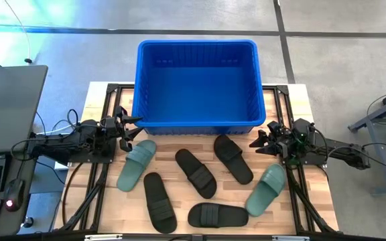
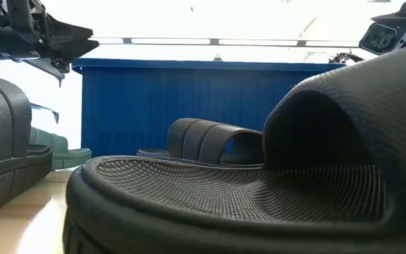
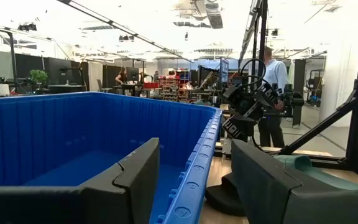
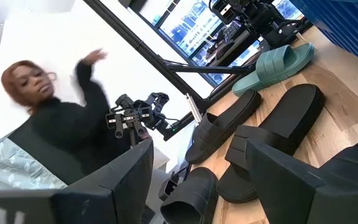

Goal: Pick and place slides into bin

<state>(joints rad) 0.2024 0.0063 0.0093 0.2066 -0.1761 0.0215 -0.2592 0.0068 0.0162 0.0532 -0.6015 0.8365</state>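
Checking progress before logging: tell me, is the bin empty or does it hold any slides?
Empty. The high view shows the bin's bare blue floor, and all six slides lie on the table in front of it.

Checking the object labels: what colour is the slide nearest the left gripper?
Sage green slide, beside the left gripper; clearest in the high view.

A large rectangular bright blue plastic bin [image 1: 197, 86] with ribbed walls is seen empty at the table's far side, while four black rubber slides [image 1: 196, 173] and two sage green slides [image 1: 137, 164] are scattered flat before it.
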